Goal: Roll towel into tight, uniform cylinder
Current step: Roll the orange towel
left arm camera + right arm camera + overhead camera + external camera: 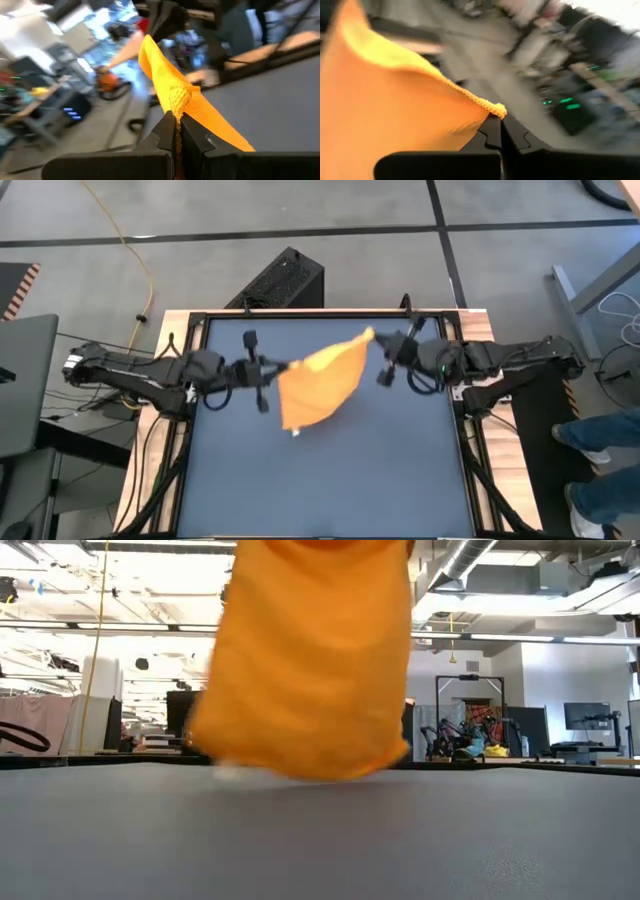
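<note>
The yellow towel point(320, 385) hangs over the dark blue mat point(330, 480), spread between my two grippers. My left gripper point(283, 368) is shut on its left upper end, my right gripper point(375, 340) on its right upper corner, a little farther back. In the low view the towel point(305, 660) drops as a wide sheet. Its bottom edge, with a white tag point(235, 772), reaches down to about the mat; whether it touches, I cannot tell. My left gripper pinches a bunched bit of the towel's upper edge point(179, 100) between its two fingers, coming in level from the table's left. The cloth runs from there up toward the other gripper. My right gripper pinches the hemmed corner point(495, 108) between its two fingertips, coming from the table's right, nearly level. The towel hangs below and beside the fingers.
A black box point(280, 280) stands on the floor beyond the table's far edge. A person's legs point(600, 445) show at the right of the table. The mat's near half lies bare in front of the towel.
</note>
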Action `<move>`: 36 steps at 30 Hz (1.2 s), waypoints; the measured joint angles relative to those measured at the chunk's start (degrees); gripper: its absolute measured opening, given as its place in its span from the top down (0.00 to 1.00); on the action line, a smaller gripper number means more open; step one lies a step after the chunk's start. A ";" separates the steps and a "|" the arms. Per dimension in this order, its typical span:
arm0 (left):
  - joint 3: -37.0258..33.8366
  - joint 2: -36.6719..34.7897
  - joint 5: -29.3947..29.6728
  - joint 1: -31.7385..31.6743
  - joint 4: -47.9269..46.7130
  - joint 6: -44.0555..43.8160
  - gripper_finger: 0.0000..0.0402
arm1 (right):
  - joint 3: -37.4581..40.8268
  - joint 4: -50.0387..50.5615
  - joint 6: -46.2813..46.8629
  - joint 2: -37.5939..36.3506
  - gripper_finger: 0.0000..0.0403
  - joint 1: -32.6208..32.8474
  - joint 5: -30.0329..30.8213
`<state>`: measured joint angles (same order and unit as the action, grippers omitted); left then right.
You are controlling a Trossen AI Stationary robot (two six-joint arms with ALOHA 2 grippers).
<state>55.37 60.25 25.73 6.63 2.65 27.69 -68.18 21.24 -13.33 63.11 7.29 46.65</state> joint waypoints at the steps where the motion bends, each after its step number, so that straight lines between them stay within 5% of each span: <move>1: 1.40 0.00 -0.88 -1.82 -0.03 0.79 1.00 | 0.00 -2.84 -3.51 0.00 0.97 -1.34 0.22; 7: 7.61 -0.15 -12.80 -8.48 -7.41 -2.04 1.00 | -0.02 -8.10 -12.50 -0.09 0.97 -3.66 -0.12; 10: 7.18 -0.07 -19.35 -8.65 -15.60 -5.82 1.00 | -0.04 3.52 -3.53 -0.06 0.97 -2.09 -3.55; 13: 3.99 0.86 -29.19 -7.21 -21.94 -12.05 1.00 | 0.72 17.36 11.61 0.75 0.97 0.14 -13.90; 16: -2.83 2.81 -37.49 -2.85 -20.64 -16.44 1.00 | 6.14 20.56 24.58 1.66 0.97 4.51 -25.63; 25: -22.78 11.05 -31.99 12.52 8.32 -29.93 1.00 | 21.27 -5.38 37.31 13.10 0.90 20.75 -31.60; 31: -23.85 14.01 -28.42 18.34 5.39 -38.71 1.00 | 19.41 -7.03 37.34 19.93 0.78 22.39 -31.49; 36: -23.79 13.64 -28.25 19.76 -1.24 -44.47 1.00 | 17.40 -2.84 36.39 20.87 0.71 17.38 -31.50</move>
<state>31.58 73.89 -2.53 26.39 1.41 -16.78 -50.78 18.40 23.06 83.99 24.67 15.15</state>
